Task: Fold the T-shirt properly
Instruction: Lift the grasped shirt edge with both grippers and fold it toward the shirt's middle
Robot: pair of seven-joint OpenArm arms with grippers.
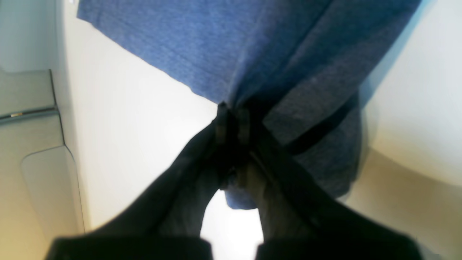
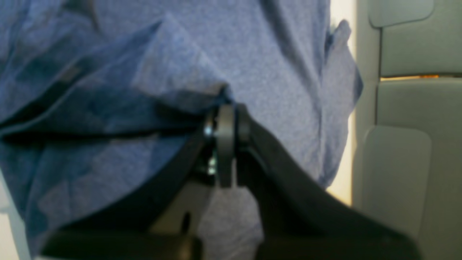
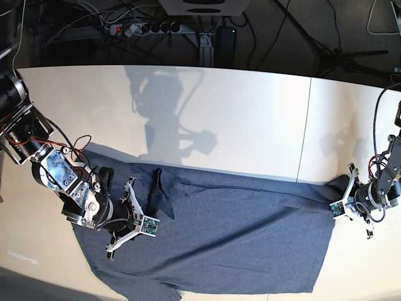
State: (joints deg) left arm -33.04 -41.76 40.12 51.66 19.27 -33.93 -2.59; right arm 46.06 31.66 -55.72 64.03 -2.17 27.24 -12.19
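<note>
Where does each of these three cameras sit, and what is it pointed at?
Left wrist: rides the left arm, looking along the left gripper pinching the T-shirt.
Right wrist: rides the right arm, facing the right gripper clamped on bunched cloth.
Base: overhead, showing the table, both arms.
All views share the shirt.

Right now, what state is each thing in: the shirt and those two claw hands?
T-shirt: spread on the table, creased, one corner pulled taut, unfolded.
Left gripper: shut on the T-shirt's edge.
Right gripper: shut on bunched T-shirt cloth.
Table: white, partly covered.
</note>
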